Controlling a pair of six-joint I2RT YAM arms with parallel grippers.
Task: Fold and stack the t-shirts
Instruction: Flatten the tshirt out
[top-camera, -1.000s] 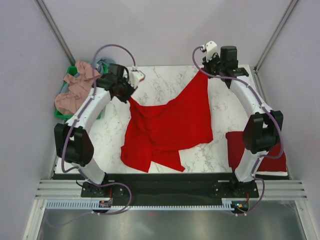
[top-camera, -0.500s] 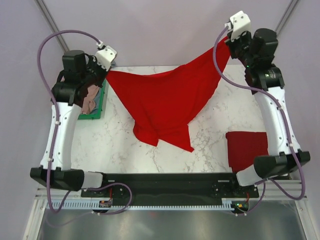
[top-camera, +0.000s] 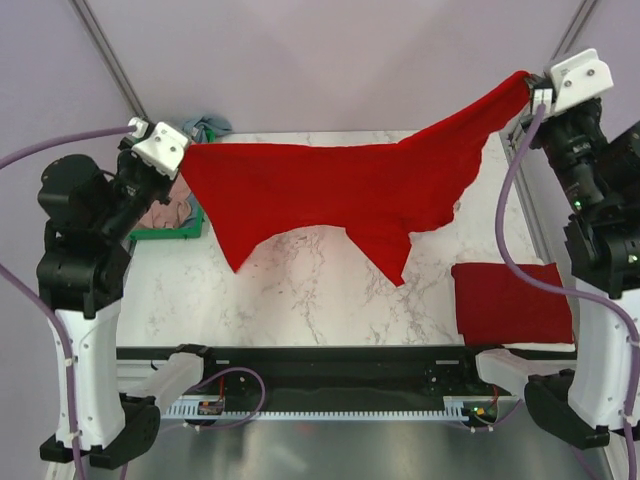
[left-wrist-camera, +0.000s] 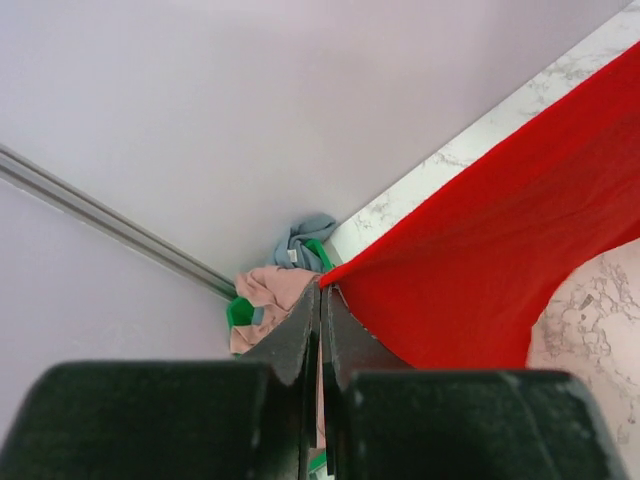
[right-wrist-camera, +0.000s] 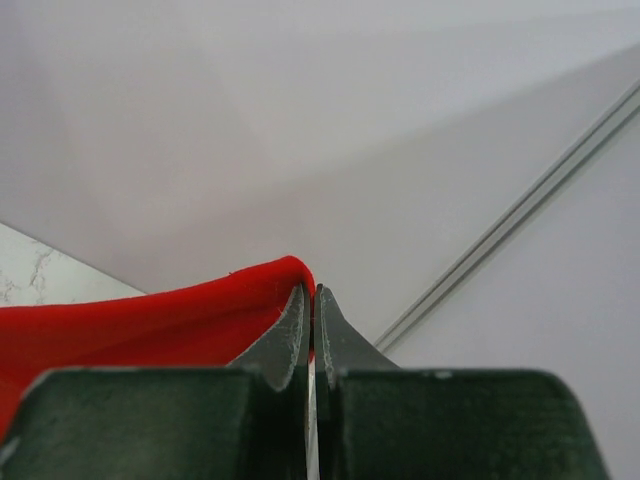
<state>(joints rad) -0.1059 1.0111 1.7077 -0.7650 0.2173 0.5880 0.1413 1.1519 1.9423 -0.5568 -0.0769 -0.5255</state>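
While both arms stand raised, the left gripper (left-wrist-camera: 320, 292) shows its two fingers pressed together on a corner of the spread red t-shirt (top-camera: 340, 185), with no gap visible between the tips. The right gripper (right-wrist-camera: 311, 295) is likewise pinched tight. A rolled red edge of the same garment is caught at its tips and runs off to the left of them in the wrist view.

Between the two pairs of fingers the shirt hangs stretched as a wide sheet above the marble table (top-camera: 300, 300). Its top edge runs nearly taut from one grip to the other, higher at the right fingers than at the left. Below that edge the cloth sags in two uneven points, the longer one toward the right fingers. Whether the lowest point touches the table cannot be told.

Just beside the left fingers, on their outer side, sits the green bin (top-camera: 165, 234). It holds a crumpled dusty pink t-shirt (left-wrist-camera: 270, 292) and a bunched grey-blue t-shirt (left-wrist-camera: 305, 235). Well below the right fingers, a folded red t-shirt (top-camera: 510, 300) lies flat at the table's right edge, partly hidden by the right arm.
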